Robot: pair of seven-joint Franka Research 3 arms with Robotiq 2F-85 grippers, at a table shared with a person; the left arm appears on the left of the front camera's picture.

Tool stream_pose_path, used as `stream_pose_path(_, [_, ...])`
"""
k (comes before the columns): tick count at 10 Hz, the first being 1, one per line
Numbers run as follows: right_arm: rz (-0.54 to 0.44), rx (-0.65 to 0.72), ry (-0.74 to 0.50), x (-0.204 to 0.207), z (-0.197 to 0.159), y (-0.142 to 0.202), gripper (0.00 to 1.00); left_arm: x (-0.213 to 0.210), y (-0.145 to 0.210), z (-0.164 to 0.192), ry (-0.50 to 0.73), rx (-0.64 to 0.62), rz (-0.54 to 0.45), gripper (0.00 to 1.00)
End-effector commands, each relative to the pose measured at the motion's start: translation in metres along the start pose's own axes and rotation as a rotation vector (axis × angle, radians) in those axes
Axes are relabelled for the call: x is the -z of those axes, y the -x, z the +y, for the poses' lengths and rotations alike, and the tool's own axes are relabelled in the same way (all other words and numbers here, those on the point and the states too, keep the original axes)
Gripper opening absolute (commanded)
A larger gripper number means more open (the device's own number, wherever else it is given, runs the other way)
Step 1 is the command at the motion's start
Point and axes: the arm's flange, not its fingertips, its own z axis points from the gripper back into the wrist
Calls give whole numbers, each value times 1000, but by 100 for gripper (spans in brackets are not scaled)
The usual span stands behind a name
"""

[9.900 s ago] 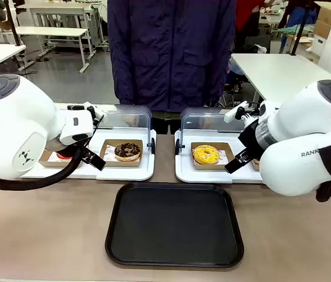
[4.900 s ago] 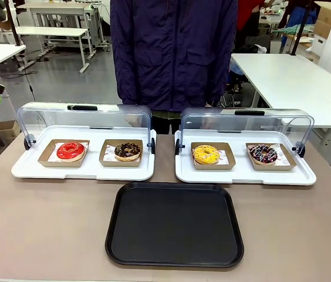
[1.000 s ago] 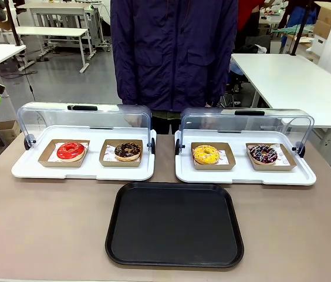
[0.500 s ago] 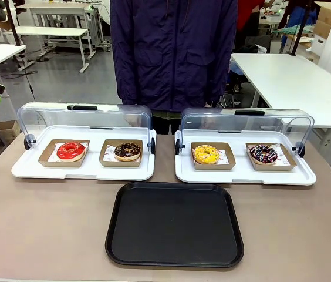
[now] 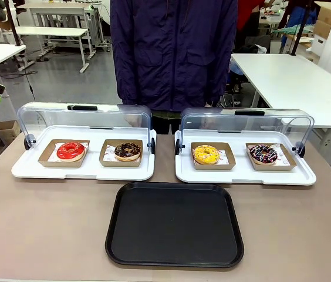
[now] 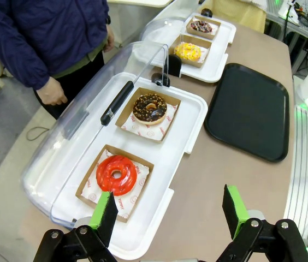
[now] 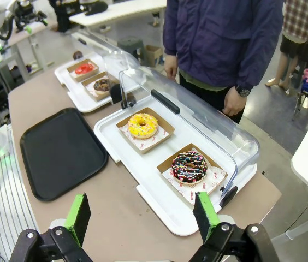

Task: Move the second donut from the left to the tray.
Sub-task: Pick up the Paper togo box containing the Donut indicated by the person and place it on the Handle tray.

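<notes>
Nothing is lifted yet, so the step in hand looks like the approach. The left gripper [image 6: 169, 206] hangs high, well off the black tray's [image 5: 174, 226] left side, its fingers spread wide with nothing between them.

Farthest left of the black tray lies the red-glazed donut [image 5: 71, 151]. Next to it is the second donut from the left [image 5: 128, 150], chocolate-glazed with pale crumbs. It sits in its cardboard holder [image 5: 121, 161] on the left display tray [image 5: 83, 172], just beyond the black tray's far-left corner. The clear lid [image 5: 83, 117] is swung back toward the person [image 5: 174, 53].

Beyond the black tray's far-right corner sit the yellow donut [image 5: 206, 154] and then the sprinkled donut [image 5: 263, 154]. The right gripper [image 7: 142, 212] hovers off the black tray's right side, fingers apart and empty.

The next move probably falls to the left arm. It would descend over the chocolate donut, square its fingers to the holder, stay clear of the red neighbour and the lid, then carry the donut nearer to the black tray.

The front view lines up all four donuts, which makes counting easy. The left wrist view adds the holder's paper liner from above and the person's hand [image 6: 51, 98] behind the lid.
</notes>
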Motion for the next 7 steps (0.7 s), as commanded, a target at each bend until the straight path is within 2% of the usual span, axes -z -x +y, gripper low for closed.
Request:
stream_pose_path(1, [-27, -23, 0, 0, -2, -2, 100, 0, 0, 1, 8, 14, -5, 100])
stream_pose_path(7, [-27, -23, 0, 0, -2, -2, 100, 0, 0, 1, 8, 14, -5, 100])
